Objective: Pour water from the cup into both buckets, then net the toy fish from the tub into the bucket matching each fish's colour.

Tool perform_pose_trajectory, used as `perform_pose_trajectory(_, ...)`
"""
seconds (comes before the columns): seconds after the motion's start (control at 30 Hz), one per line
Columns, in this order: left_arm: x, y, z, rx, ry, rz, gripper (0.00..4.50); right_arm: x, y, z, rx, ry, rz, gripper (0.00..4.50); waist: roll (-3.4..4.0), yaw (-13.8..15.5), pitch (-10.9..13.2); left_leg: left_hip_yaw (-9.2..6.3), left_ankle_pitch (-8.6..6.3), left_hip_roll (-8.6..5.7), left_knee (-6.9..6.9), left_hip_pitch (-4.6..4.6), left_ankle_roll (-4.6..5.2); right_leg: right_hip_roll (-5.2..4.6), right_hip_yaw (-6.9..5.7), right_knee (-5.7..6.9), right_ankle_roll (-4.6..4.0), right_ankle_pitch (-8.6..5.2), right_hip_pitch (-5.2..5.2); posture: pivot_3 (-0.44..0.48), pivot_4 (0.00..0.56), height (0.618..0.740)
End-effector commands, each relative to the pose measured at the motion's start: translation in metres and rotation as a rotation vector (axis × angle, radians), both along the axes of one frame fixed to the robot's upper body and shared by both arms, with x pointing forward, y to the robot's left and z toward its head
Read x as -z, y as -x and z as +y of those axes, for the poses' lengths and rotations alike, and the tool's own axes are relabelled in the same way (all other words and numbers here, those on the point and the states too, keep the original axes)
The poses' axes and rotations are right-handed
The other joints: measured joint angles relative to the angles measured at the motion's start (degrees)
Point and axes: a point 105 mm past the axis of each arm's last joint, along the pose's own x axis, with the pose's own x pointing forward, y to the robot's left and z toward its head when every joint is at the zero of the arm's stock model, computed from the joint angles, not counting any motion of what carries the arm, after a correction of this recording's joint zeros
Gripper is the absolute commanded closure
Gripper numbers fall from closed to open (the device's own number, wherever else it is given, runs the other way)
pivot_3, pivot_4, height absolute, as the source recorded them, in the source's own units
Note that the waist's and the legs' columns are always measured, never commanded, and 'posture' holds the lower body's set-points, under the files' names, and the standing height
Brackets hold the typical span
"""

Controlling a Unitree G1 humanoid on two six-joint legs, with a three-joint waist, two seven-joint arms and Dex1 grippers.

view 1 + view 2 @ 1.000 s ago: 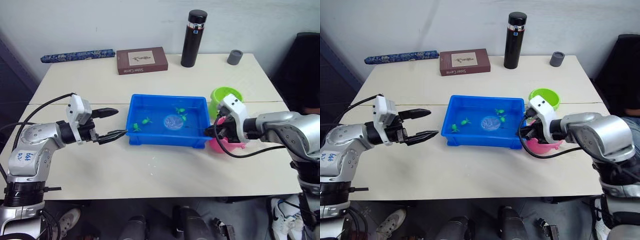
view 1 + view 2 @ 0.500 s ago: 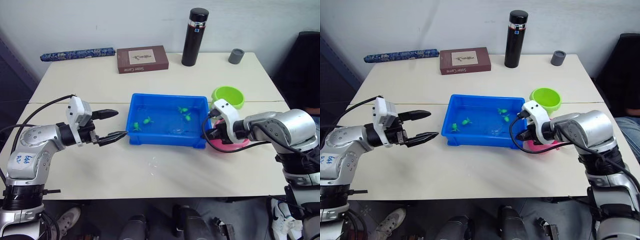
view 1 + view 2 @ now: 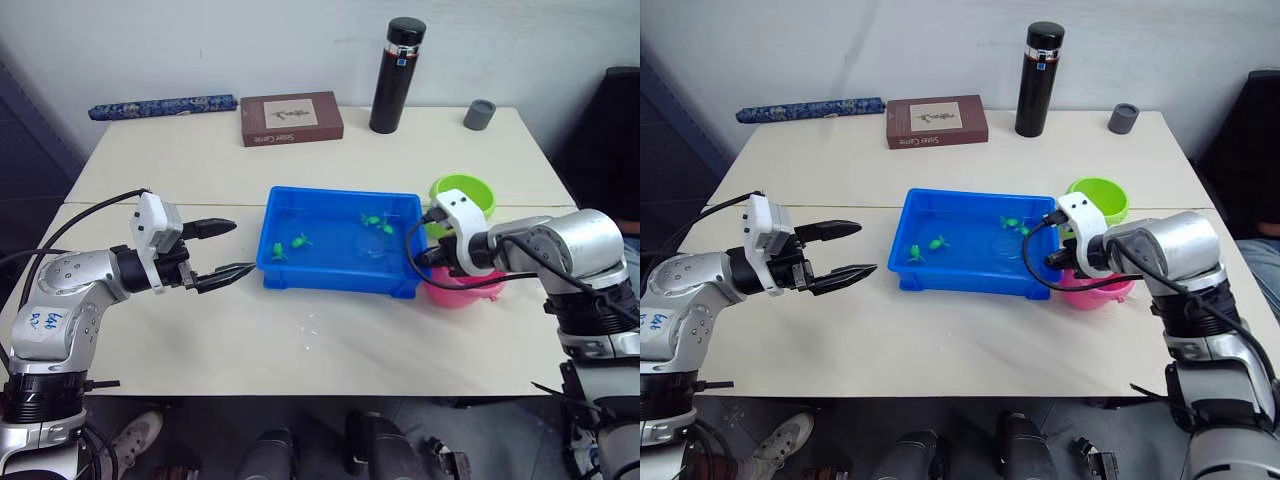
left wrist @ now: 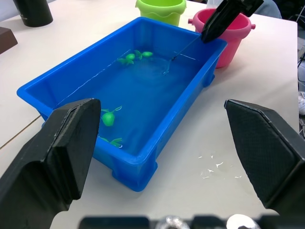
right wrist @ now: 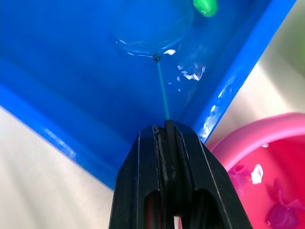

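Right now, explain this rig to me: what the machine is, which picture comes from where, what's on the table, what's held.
It is a two-armed humanoid robot. Two pictures come from its head, looking down; two come from cameras on its wrists. On the table sits a blue tub of water with green toy fish, beside a pink bucket and a green bucket. The right gripper is shut on the net, dipped in the tub. The left gripper hangs open, holding nothing. A flask, book and grey cup stand behind.

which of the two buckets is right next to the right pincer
The pink bucket. It sits beside the right pincer, against the blue tub's near right corner; the lime green bucket stands behind it, farther away.
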Motion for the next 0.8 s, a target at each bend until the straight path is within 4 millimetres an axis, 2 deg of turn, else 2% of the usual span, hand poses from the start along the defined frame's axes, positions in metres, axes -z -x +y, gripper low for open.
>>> perform_pose_trajectory(0.03,-0.012,0.002,0.001,0.005,0.002,-0.047,0.03,-0.002,-0.004,-0.027,0.125,0.052,-0.008,4.50,0.00,0.30,0.00,-0.02,0.00,-0.01,0.00,0.00,0.01,-0.02,-0.04,-0.02,0.00,0.00,0.03,0.000,0.150,0.739)
perform_pose_trajectory(0.53,-0.014,0.000,0.000,0.004,0.003,-0.054,0.03,-0.006,0.001,-0.055,0.235,0.164,0.036,4.50,0.00,1.23,0.00,-0.52,0.05,-0.29,0.00,-0.05,0.14,-0.31,-0.42,-0.24,0.00,0.00,0.29,0.000,0.150,0.739)
perform_pose_trajectory(0.63,-0.014,0.000,0.001,0.000,0.005,-0.055,0.03,-0.009,0.005,-0.048,0.216,0.143,0.049,4.50,0.00,1.27,0.00,-0.63,0.06,-0.33,0.00,-0.09,0.15,-0.33,-0.45,-0.27,0.00,0.00,0.29,0.000,0.150,0.739)
perform_pose_trajectory(0.8,-0.013,0.000,0.001,-0.002,0.007,-0.055,0.03,-0.011,0.010,-0.024,0.125,0.031,0.057,4.50,0.00,1.08,0.00,-0.75,0.06,-0.37,-0.01,-0.15,0.15,-0.35,-0.49,-0.30,0.00,0.00,0.29,0.000,0.150,0.739)
